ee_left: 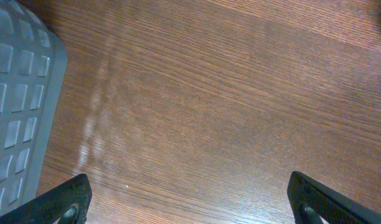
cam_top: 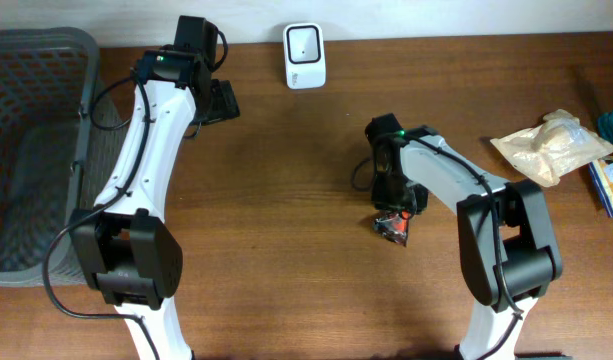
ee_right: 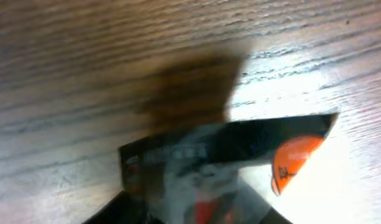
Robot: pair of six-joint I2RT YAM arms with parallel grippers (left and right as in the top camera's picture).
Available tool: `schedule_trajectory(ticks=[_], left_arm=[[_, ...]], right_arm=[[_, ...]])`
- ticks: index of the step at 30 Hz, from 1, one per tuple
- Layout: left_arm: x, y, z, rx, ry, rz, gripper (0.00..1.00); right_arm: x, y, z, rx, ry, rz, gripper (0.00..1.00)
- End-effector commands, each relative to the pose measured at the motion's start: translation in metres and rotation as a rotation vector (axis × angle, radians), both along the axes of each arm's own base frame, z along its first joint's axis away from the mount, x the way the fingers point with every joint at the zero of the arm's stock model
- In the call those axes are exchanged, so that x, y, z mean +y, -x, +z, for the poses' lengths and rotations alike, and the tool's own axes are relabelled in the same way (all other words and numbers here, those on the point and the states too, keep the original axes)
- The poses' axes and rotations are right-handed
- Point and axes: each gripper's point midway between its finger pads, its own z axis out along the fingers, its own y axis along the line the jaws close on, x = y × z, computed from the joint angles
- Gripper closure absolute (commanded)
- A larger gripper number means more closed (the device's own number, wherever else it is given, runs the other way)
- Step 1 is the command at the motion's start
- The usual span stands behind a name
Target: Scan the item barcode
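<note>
Centre-right: small dark foil packet with orange patch point(cam_top: 391, 229) on brown wooden bench point(cam_top: 286, 200), under right tool point(cam_top: 392, 212); cannot tell if pinched. Upper left: left tool point(ee_left: 189, 202) spread wide. Risk: slick film slips, barcode misses white box scanner point(cam_top: 304, 55).

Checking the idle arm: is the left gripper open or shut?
The left gripper is open: its fingers sit at opposite bottom corners of the wrist view, only bare table between.
</note>
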Motion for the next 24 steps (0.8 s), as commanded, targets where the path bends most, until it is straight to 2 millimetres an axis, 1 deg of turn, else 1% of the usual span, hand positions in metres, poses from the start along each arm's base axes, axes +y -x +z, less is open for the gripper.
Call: schedule_trajectory(ticks=[1,6,8,11,12,13,14,15,17,18,19,21,22,23,24], left_arm=[[-0.002,0.0,-0.007,0.013,-0.002,0.007,0.01],[-0.002,0.0,-0.007,0.014,-0.002,0.007,0.01],[-0.002,0.0,-0.007,0.013,-0.002,0.007,0.01],[-0.002,0.0,-0.007,0.014,-0.002,0.007,0.01],[-0.002,0.0,-0.007,0.013,-0.002,0.007,0.01],[-0.002,0.0,-0.007,0.014,-0.002,0.007,0.01],[-0.002,0.0,-0.007,0.014,-0.002,0.007,0.01],[-0.002,0.0,-0.007,0.013,-0.002,0.007,0.01],[-0.002,0.0,-0.007,0.013,-0.002,0.007,0.01],[-0.002,0.0,-0.007,0.014,-0.002,0.007,0.01],[-0.002,0.0,-0.007,0.013,-0.002,0.007,0.01],[-0.002,0.0,-0.007,0.013,-0.002,0.007,0.01],[-0.002,0.0,-0.007,0.013,-0.002,0.007,0.01],[-0.002,0.0,-0.007,0.013,-0.002,0.007,0.01],[-0.002,0.0,-0.007,0.013,-0.002,0.007,0.01]], right_arm=[[0.005,-0.013,0.011,-0.021,-0.003,0.002,0.69],[0.006,-0.015,0.013,-0.024,-0.011,0.002,0.73],[0.006,-0.015,0.013,-0.024,-0.011,0.002,0.79],[0.006,-0.015,0.013,-0.024,-0.01,0.002,0.79],[0.006,-0.014,0.013,-0.022,-0.01,0.002,0.71],[0.006,-0.013,0.013,-0.018,-0.009,0.002,0.57],[0.005,-0.011,0.012,-0.009,-0.006,0.002,0.5],[0.004,-0.008,0.011,0.002,-0.003,0.001,0.48],[0.003,0.0,0.007,0.025,0.004,0.004,0.47],[0.001,0.006,0.003,0.041,0.005,0.003,0.5],[0.0,0.01,-0.001,0.051,0.009,0.003,0.58],[-0.002,0.015,-0.007,0.061,0.012,0.003,0.66],[-0.002,0.016,-0.007,0.062,0.012,0.003,0.7],[-0.002,0.015,-0.008,0.061,0.012,0.003,0.76],[-0.002,0.015,-0.008,0.061,0.012,0.003,0.8]])
